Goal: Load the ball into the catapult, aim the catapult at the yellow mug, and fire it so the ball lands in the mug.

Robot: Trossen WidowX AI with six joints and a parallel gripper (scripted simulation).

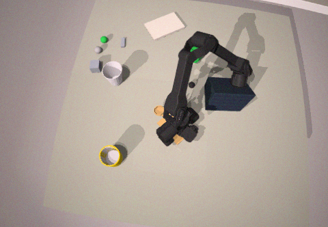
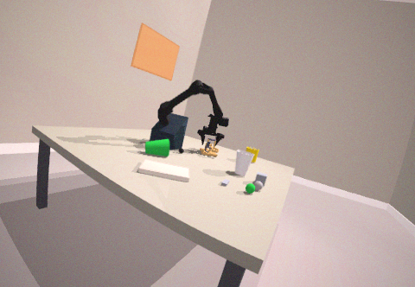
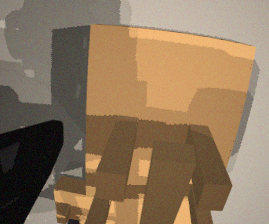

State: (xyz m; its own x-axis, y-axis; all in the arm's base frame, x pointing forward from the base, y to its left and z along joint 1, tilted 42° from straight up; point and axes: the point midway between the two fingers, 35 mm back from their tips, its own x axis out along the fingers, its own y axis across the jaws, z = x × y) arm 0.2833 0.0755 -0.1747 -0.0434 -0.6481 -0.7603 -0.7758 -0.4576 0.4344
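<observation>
The orange catapult (image 1: 159, 111) (image 2: 209, 152) (image 3: 175, 75) stands mid-table, partly hidden under the arm. Its round cup end shows in the top view; the wrist view shows its flat base and uprights. My gripper (image 1: 178, 134) (image 2: 211, 143) (image 3: 174, 148) is open and empty, pointing down low over the catapult, with a finger on either side of it. The yellow-rimmed mug (image 1: 113, 156) (image 2: 252, 152) stands upright, lower left of the catapult in the top view. A small black ball (image 1: 191, 84) (image 2: 181, 150) lies between the catapult and the dark box. Whether the cup end holds anything is unclear.
The dark box (image 1: 223, 98) (image 2: 173, 131) is under the arm's base. A green cylinder (image 2: 157, 148), pale slab (image 1: 165, 26) (image 2: 163, 170), white cup (image 1: 113, 71) (image 2: 243, 162), grey block (image 1: 95, 66), grey bar (image 1: 123, 42), grey ball (image 1: 98, 50) and green ball (image 1: 104, 39) (image 2: 250, 188) are also there.
</observation>
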